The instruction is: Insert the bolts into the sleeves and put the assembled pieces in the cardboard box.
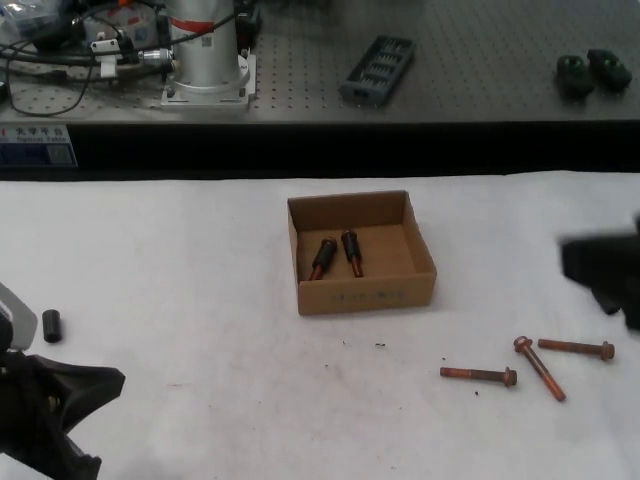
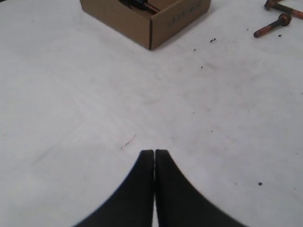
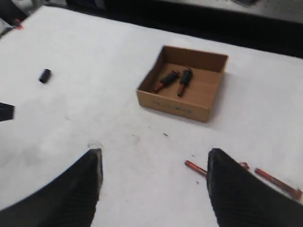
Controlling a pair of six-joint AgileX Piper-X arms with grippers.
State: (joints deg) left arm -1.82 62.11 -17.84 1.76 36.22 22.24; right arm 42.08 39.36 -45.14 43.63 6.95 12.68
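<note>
Mid worktop (image 1: 200, 300): a box (image 1: 365, 293), open at the top, with two sleeved bolts (image 1: 323, 258) side by side inside. Right of the box and nearer: three loose bolts (image 1: 479, 375) flat on the worktop, close together. Far left, well apart from the box: a lone sleeve (image 1: 52, 325) on its side. Left fingers (image 2: 139, 189) pressed together with nothing between them, at the near left, just beside the sleeve. Right fingers (image 3: 236, 189) spread wide, holding nothing, above the worktop near the loose bolts.
</note>
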